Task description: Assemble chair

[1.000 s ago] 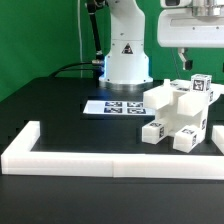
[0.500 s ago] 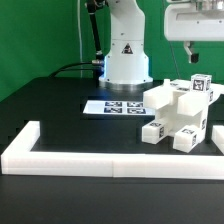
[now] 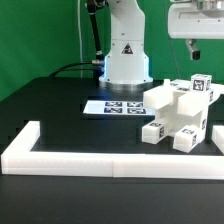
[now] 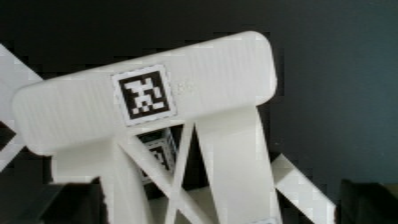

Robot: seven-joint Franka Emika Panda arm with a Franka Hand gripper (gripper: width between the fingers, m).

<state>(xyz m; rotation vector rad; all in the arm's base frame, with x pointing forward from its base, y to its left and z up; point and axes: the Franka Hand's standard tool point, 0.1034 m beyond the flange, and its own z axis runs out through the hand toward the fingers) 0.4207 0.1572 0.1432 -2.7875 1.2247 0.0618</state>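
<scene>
The chair point(image 3: 180, 112) is a blocky white structure with small black-and-white tags, standing on the black table at the exterior view's right. A tagged block point(image 3: 201, 84) tops it. My gripper point(image 3: 194, 50) hangs well above the chair, apart from it, mostly cut off by the frame's upper edge. In the wrist view a white slab with a square tag point(image 4: 146, 95) sits on white posts point(image 4: 222, 170) below the gripper point(image 4: 217, 205). The dark fingers point(image 4: 68, 205) stand wide apart at the frame's edges, with nothing held between them.
The marker board point(image 3: 112, 107) lies flat in front of the white robot base point(image 3: 126, 55). A long low white border wall point(image 3: 100, 158) runs along the table's front and turns back at the exterior view's left.
My gripper has moved mostly level above the chair, so less of it shows now. The chair has not moved.
</scene>
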